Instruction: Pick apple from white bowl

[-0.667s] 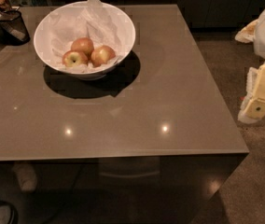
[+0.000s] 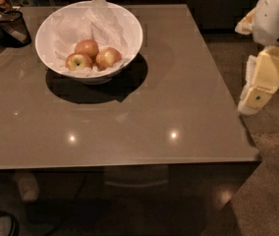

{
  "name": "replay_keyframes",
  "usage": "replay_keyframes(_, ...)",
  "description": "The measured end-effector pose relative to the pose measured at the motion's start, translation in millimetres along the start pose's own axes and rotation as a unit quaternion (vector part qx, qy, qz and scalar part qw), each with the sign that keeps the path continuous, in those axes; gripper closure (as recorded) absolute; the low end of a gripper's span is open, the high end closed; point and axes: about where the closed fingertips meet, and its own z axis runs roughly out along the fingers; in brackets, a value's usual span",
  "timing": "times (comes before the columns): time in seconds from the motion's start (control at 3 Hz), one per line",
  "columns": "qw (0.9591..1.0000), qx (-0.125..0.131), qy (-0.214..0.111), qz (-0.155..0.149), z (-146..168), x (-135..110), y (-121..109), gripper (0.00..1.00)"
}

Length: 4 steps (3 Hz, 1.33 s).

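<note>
While the arm hangs off to one side, nothing of the pick looks done; the entries run from the end effector outward.

1. End effector (image 2: pixel 255 96): cream-coloured, beyond the counter's side edge, well apart from the white bowl (image 2: pixel 132 31) on the side away from the dark cup. No apple is in it. It stands wide open.
2. Robot body (image 2: pixel 277 14): white, just above the end effector, equally far from the bowl.
3. Counter (image 2: pixel 188 87): glossy grey-brown, carrying the bowl near its far corner.
4. White bowl: wide, glossy, lined with crumpled white paper (image 2: pixel 100 21).
5. The apple (image 2: pixel 108 58): orange-red with a pale yellow flank, low in the bowl on the side nearest the end effector, touching its neighbours.
6. Two other apples in the same bowl: one red with a yellow-green patch (image 2: pixel 78 61), one evenly pinkish-red (image 2: pixel 87 47) behind.
7. Dark cup (image 2: pixel 12 27): just beyond the bowl, on the side opposite the end effector.

Status, as I judge it: the reach across to the bowl, the descent, the grasp and the lift all remain.
</note>
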Motion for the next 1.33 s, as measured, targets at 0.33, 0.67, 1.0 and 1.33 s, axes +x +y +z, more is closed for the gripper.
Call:
replay_keyframes(0.33, 0.9996, -0.012, 0.001, -0.025, 2, -23, -13, 0.00)
replay_keyframes(0.67, 0.9996, -0.003, -0.004, -0.027, 0, -28, -16, 0.00)
replay_keyframes(1.0, 0.9994, 0.011, -0.015, -0.031, -3, -33, -18, 0.00)
replay_keyframes(1.33, 0.9986, 0.019, -0.034, -0.037, -2, -66, -35, 0.00)
